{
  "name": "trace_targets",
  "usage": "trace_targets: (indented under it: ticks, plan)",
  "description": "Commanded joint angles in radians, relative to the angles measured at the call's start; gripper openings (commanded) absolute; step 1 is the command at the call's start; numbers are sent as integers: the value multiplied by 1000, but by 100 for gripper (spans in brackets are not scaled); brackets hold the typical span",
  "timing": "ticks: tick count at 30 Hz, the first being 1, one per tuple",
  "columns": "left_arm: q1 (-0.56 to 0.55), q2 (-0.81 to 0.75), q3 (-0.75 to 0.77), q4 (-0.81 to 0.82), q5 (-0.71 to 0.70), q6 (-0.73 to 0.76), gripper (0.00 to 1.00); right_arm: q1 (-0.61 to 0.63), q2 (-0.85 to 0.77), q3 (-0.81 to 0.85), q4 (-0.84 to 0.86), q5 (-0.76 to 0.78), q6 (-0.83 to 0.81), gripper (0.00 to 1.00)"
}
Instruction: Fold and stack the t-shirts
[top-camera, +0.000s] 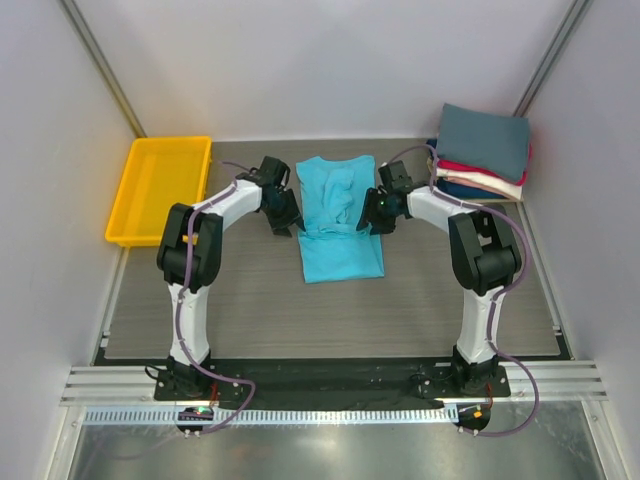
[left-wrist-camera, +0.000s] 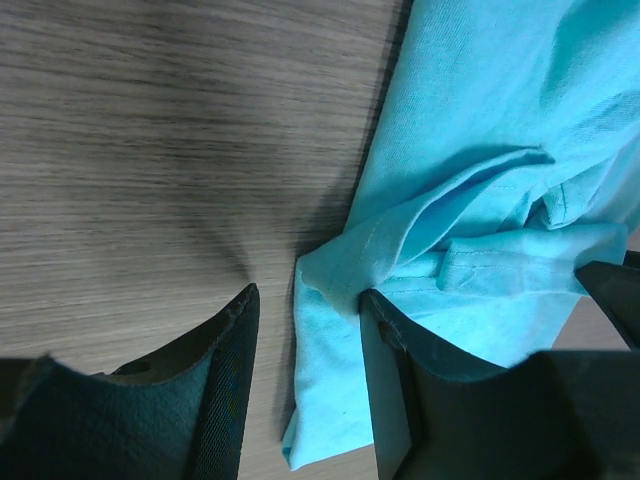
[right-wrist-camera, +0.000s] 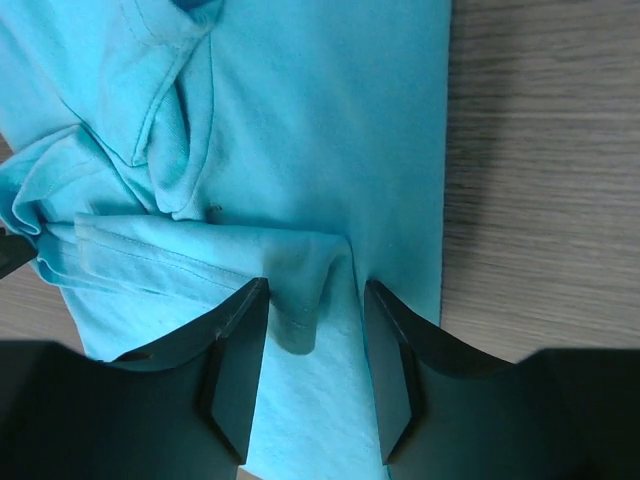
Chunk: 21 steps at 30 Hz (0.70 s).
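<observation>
A turquoise t-shirt (top-camera: 340, 225) is spread on the worktop (top-camera: 250, 310), its edge folds straddled by half-open left fingers (left-wrist-camera: 230, 380) and right fingers (right-wrist-camera: 240, 360). A yellow tray (top-camera: 165, 185) is seen far left, stacked t-shirts (top-camera: 485, 140) far right.

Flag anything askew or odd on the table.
The turquoise shirt is rumpled: cloth bunches in loose ridges across its middle, so the fold does not lie flat. Nothing else stands out.

arms (top-camera: 186, 312): white links, black joints | cables (top-camera: 236, 398): purple | tools (left-wrist-camera: 305, 300): black
</observation>
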<state>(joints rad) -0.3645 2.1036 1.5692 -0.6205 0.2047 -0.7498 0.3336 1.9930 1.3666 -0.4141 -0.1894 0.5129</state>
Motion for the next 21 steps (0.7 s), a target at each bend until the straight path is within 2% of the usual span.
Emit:
trace_targets:
  ticks: [1,5,21]
  plan:
    - [1,-2,48,36,22,15,45,1,3,55,38,-21,-10,48]
    - [-1,6,54,34,19,18,43,1,9,58,40,-19,-8,40]
    - [-4,3,61,25,4,23,41,12,-25,106,-32,18,-40,42]
